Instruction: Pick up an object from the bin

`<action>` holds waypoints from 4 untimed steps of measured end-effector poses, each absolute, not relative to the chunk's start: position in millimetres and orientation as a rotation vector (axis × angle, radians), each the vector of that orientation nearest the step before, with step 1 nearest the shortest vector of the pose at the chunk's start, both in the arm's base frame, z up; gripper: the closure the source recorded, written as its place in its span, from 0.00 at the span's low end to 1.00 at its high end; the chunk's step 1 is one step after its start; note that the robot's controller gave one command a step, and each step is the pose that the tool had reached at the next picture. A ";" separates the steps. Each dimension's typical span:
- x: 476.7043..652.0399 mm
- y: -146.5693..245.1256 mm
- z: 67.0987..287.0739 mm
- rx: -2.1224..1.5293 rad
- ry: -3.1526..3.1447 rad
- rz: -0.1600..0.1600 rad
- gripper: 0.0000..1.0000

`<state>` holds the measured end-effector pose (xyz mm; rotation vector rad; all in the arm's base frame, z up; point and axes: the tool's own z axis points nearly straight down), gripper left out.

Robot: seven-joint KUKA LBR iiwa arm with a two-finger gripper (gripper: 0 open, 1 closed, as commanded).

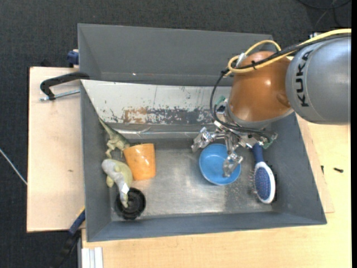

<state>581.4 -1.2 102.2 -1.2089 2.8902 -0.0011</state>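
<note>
the grey bin (167,54) has a few small things on its floor. think of the floor as a clock face, with 12 at the far wall.

the arm (326,80) comes in from 3 o'clock. it has a round orange cover (256,96) with yellow and black cables looped over it. under the cover, the gripper (216,151) hangs low over a blue cup (212,171). the blue cup lies a little to the 3 o'clock side of the middle of the floor, with its open mouth facing up.

the gripper's two shiny fingers are spread apart. one finger (231,163) is over the inside of the blue cup, near its 3 o'clock edge. the other finger is by the cup's rim at about 11 o'clock. i cannot tell if they press on the cup. nothing is lifted up.

just beside the blue cup, at its 3 o'clock, lies a blue and white brush (263,183). its handle points to 12.

well apart, at the 9 o'clock side of the floor, an orange cup (140,161) lies on its side. a thin green toy (114,144) is at its 10 o'clock, against the wall. a pale lumpy thing (114,172) touches the orange cup at its 8 o'clock. a black round thing (133,204) sits in the corner at 7 o'clock, just under the pale one.
</note>
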 end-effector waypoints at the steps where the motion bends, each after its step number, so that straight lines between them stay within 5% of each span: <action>1: 596.8 29.1 101.2 -1.709 2.626 0.000 0.00; 2: 596.0 19.3 73.7 -2.305 2.124 -0.003 0.00; 3: 597.3 21.1 75.1 -2.301 2.129 -0.001 0.00; 4: 598.3 22.7 78.0 -2.300 2.129 0.000 1.00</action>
